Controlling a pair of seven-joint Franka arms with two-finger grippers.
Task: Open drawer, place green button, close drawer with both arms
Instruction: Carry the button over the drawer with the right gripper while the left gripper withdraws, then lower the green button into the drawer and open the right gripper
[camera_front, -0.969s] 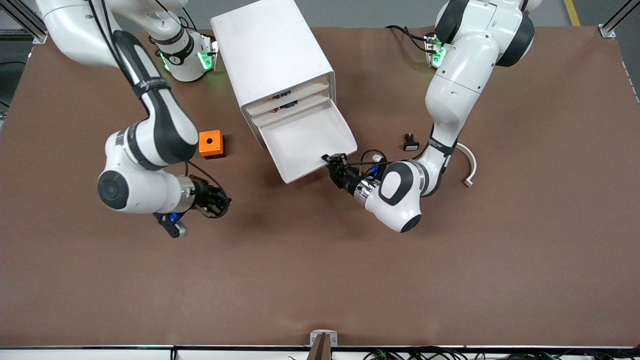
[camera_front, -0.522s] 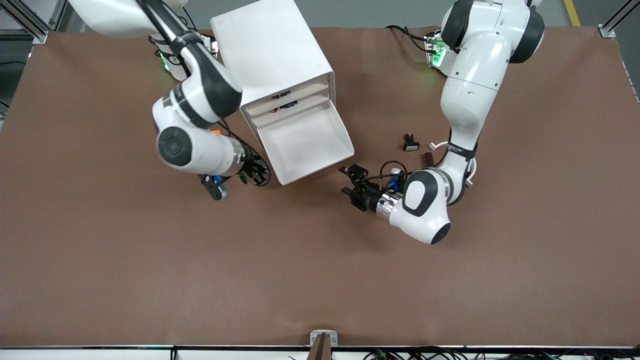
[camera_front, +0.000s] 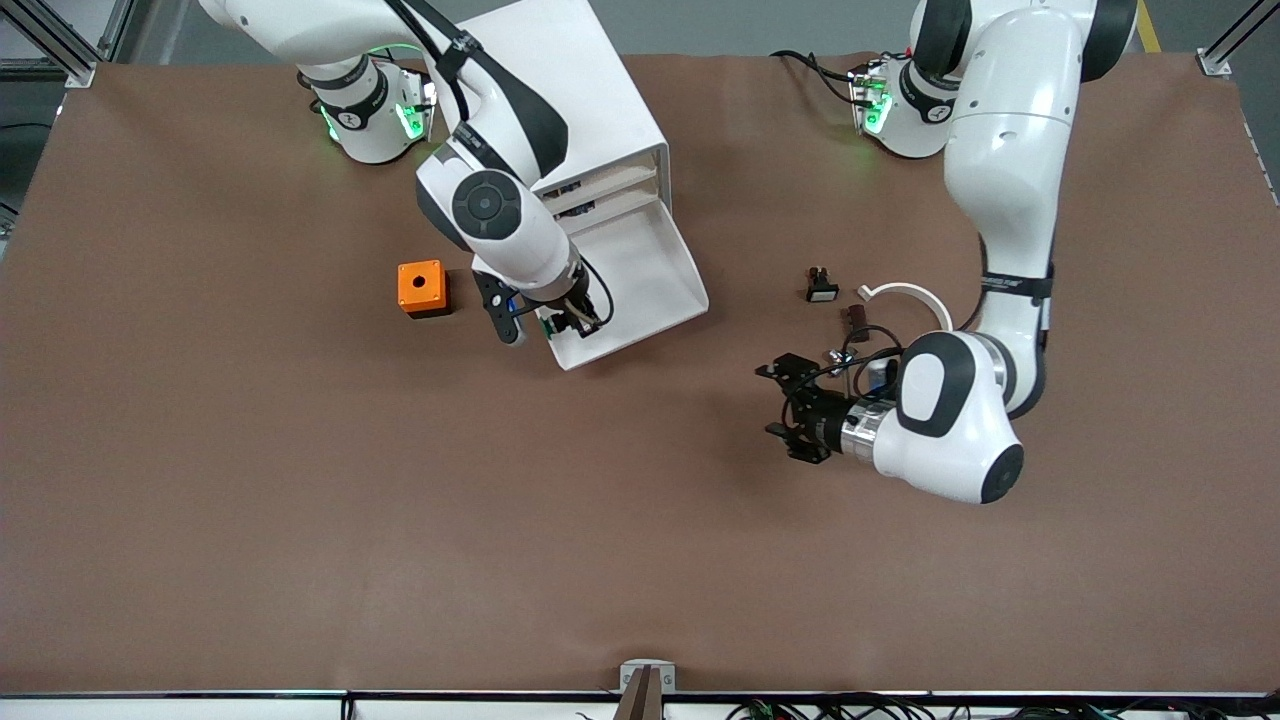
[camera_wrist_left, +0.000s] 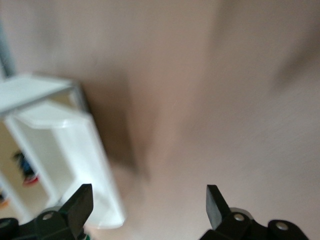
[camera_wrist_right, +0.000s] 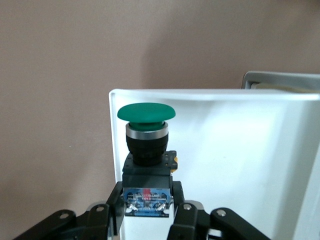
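The white cabinet (camera_front: 540, 90) has its drawer (camera_front: 650, 265) pulled out as a shallow white tray. My right gripper (camera_front: 570, 322) hangs over the tray's front corner toward the right arm's end. It is shut on the black-and-blue body of the button (camera_wrist_right: 146, 112), whose green cap points away from the fingers. In the right wrist view the gripper (camera_wrist_right: 148, 210) holds it just above the drawer's wall (camera_wrist_right: 240, 150). My left gripper (camera_front: 770, 402) stands open over bare table, apart from the drawer, with nothing between its fingers (camera_wrist_left: 80, 205). The left wrist view shows the drawer (camera_wrist_left: 60, 140) off to one side.
An orange box with a hole (camera_front: 421, 287) sits beside the drawer toward the right arm's end. A small black-and-white switch (camera_front: 821, 287), a dark little part (camera_front: 855, 316) and a curved white piece (camera_front: 915, 297) lie toward the left arm's end.
My left gripper let go of the drawer front, opened and drew back over the table. My right arm carried the button from the table by the orange box to over the drawer.
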